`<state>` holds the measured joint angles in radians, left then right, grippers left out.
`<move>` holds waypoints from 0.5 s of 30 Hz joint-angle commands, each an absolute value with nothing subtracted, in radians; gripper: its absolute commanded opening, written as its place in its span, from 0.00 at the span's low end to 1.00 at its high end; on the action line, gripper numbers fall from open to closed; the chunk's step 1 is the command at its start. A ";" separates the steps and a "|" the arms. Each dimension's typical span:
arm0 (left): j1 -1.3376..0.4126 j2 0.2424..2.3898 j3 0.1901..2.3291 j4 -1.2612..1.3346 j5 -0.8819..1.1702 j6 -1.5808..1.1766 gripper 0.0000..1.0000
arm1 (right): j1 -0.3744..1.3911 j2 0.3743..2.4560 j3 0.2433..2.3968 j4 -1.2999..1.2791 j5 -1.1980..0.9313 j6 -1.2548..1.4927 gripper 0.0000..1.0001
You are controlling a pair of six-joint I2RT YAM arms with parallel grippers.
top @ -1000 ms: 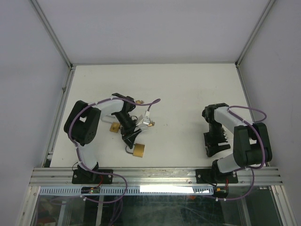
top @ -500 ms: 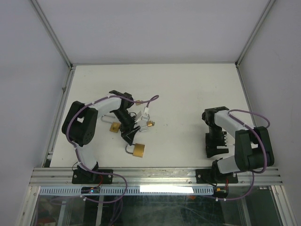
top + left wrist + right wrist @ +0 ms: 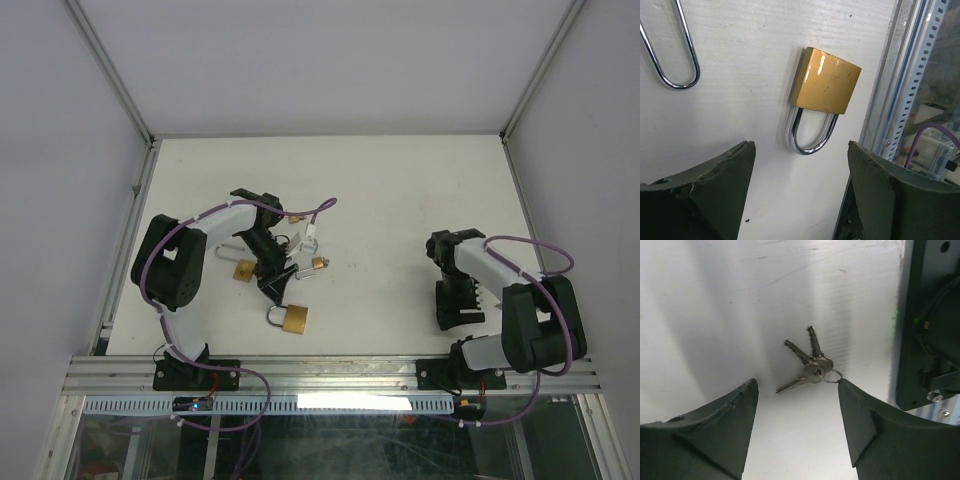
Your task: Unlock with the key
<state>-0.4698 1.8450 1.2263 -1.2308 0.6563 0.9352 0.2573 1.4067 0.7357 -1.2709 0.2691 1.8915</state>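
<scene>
Both arms shifted slightly vs 1 s ago. Top view: left claw sits near the padlock on the desk. L wrist: we see it wide open, empty. R wrist: right claw is open too (nothing held), with the keys lying under the gap.

You have a matte white tabletop enclosed by plain pale grey walls, with silver aluminium corner posts and a slotted aluminium rail along the near edge.

Lab robot cell: white table was boxed in by plain panels, slotted aluminium rail along near edge.
</scene>
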 commanded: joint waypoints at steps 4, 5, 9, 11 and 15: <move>-0.463 1.806 1.247 -1.230 0.695 0.969 0.76 | 0.206 1.266 0.677 -1.245 0.273 1.983 0.68; -0.463 1.806 1.248 -1.229 0.694 0.971 0.76 | 0.203 1.256 0.666 -1.240 0.270 1.989 0.69; -0.462 1.803 1.250 -1.224 0.702 0.975 0.76 | 0.191 1.266 0.624 -1.202 0.261 2.069 0.71; -0.462 1.798 1.246 -1.221 0.704 0.977 0.76 | 0.185 1.301 0.621 -1.182 0.285 2.079 0.72; -0.457 1.788 1.240 -1.223 0.696 0.978 0.76 | 0.170 1.363 0.618 -1.155 0.322 2.071 0.69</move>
<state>-0.4694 1.8450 1.2263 -1.2301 0.6609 0.9398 0.1898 1.2961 0.6521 -1.2129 0.2356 2.0048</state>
